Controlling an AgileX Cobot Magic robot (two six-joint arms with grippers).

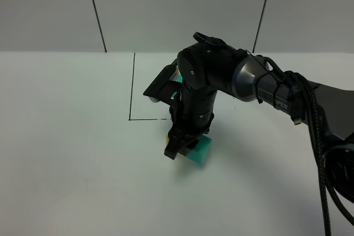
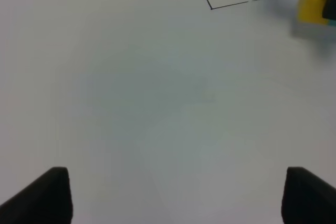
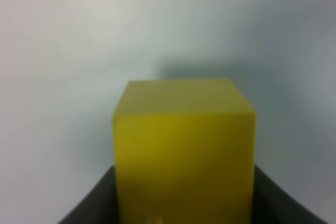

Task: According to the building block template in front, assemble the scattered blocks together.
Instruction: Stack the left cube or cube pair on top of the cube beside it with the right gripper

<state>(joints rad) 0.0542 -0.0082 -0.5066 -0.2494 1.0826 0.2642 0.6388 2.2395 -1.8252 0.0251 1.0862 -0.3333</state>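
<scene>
Yellow cube (image 3: pixel 184 150) sits clamped between the right gripper (image 1: pixel 180 148) jaws, low over the white table (image 1: pixel 66 153). Teal cube (image 1: pixel 201 151) is up off the table right against that gripper, probably touching the yellow one, but your overhead view is blocked by the arm. Template pair is mostly hidden behind the wrist, inside the black outlined square (image 1: pixel 133 89). Left gripper (image 2: pixel 173 198) is spread wide over bare table, holding nothing.

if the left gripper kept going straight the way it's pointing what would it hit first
Probably nothing nearby: ahead of the left gripper lies bare table. The yellow cube sits far off to one side, likely missed.
</scene>
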